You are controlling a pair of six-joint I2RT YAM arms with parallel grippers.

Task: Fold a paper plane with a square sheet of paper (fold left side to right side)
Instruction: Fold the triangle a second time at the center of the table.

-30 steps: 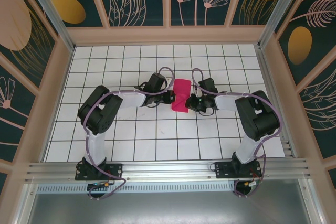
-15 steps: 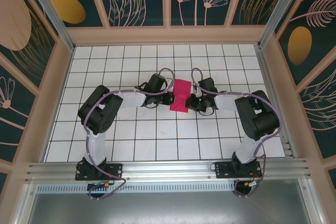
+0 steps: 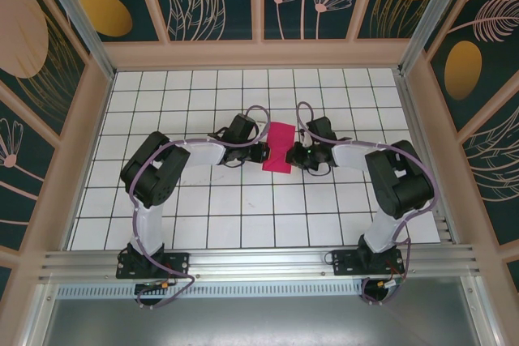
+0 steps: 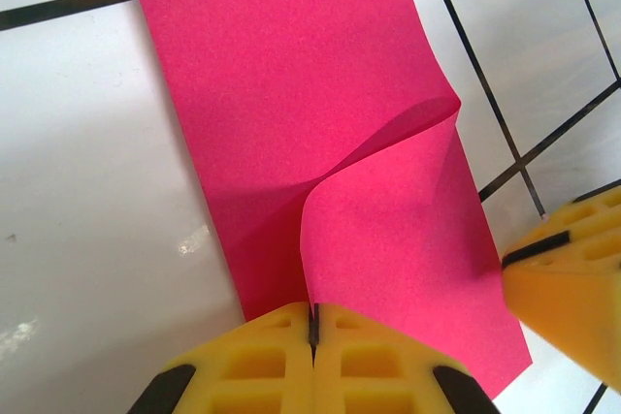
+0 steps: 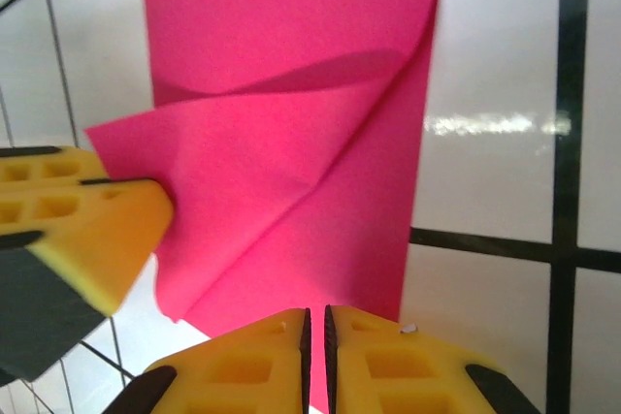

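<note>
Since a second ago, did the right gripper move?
Yes, slightly: the right gripper edged away from the near edge, along the paper sheet, judged against the table grid.

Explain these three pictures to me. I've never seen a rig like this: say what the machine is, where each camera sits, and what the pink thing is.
The machine is two robot arms, a left arm and a right arm, bolted at the near edge of a tiled table; each ends in a two-finger gripper. The wide picture comes from a fixed camera above and behind them. The other two come from cameras on the wrists, looking past each gripper's fingers. The pink thing is a paper, folded narrow, lying between the arms. The left gripper is shut on a lifted flap of it. The right gripper has its fingers nearly together at the opposite edge but is not pinching it.
</note>
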